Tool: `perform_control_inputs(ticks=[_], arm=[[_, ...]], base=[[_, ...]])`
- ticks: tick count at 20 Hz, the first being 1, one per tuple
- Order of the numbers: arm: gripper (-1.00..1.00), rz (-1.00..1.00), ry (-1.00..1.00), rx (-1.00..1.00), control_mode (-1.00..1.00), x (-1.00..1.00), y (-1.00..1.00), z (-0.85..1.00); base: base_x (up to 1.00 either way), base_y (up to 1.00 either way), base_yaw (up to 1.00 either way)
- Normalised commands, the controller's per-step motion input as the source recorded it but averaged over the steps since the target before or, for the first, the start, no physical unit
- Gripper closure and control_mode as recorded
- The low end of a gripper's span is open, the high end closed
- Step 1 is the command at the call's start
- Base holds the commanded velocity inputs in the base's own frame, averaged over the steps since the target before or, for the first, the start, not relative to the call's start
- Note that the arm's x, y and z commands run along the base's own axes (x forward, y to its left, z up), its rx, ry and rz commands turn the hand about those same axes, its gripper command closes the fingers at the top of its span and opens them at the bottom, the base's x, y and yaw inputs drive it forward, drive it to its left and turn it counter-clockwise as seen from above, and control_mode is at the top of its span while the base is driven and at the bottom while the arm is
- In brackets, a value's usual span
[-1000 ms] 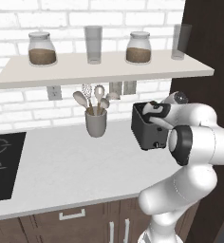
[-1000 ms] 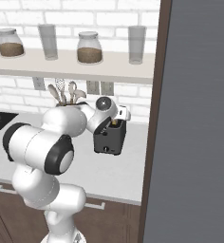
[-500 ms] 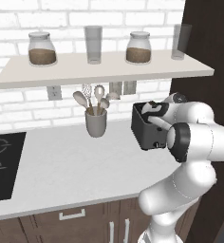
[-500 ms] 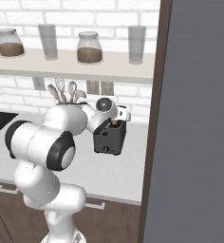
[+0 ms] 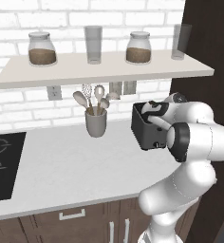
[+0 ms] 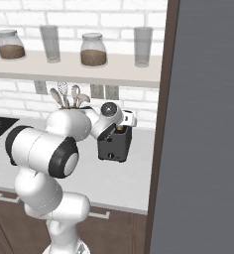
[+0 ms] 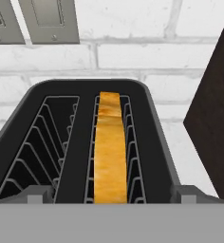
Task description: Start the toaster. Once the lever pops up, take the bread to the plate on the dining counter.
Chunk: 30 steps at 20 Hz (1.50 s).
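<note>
The black toaster (image 5: 146, 133) stands on the pale worktop beside the dark tall cabinet, also seen from the other side as the toaster (image 6: 113, 147). The hand view looks down at a slant into the toaster (image 7: 147, 118). The bread (image 7: 109, 152) stands upright in its right-hand slot, a yellowish-tan slice; the left-hand slot is empty. My gripper (image 7: 111, 197) hovers just above the toaster's top, open, its fingertips (image 7: 38, 194) straddling both slots without touching the slice. From the base, the gripper (image 5: 151, 113) sits over the toaster's top edge. The plate and the dining counter are out of view.
A grey utensil cup (image 5: 96, 122) with spoons stands left of the toaster. Overhead a shelf (image 5: 104, 71) carries jars and glasses. The dark cabinet wall (image 6: 203, 124) closes in on the right. A black cooktop (image 5: 2, 163) lies at the far left.
Hardly anything differs; the hand stays over the toaster's top with its jaws wide.
</note>
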Motion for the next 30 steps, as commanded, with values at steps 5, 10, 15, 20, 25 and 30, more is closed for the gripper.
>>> perform_control_inputs(ticks=[5, 10, 15, 20, 25, 30], arm=[[1.00, 0.00, 0.00, 0.00, -1.00, 0.00, 0.00, 0.00], [1.00, 0.00, 0.00, 0.00, -1.00, 0.00, 0.00, 0.00], [1.00, 0.00, 0.00, 0.00, -1.00, 0.00, 0.00, 0.00], [1.00, 0.00, 0.00, 0.00, -1.00, 0.00, 0.00, 0.00], [1.00, 0.00, 0.00, 0.00, -1.00, 0.00, 0.00, 0.00], [1.00, 0.00, 0.00, 0.00, -1.00, 0.00, 0.00, 0.00]], base=[[0.00, 0.00, 0.00], [0.00, 0.00, 0.00], [0.00, 0.00, 0.00], [0.00, 0.00, 0.00], [0.00, 0.00, 0.00], [0.00, 0.00, 0.00]])
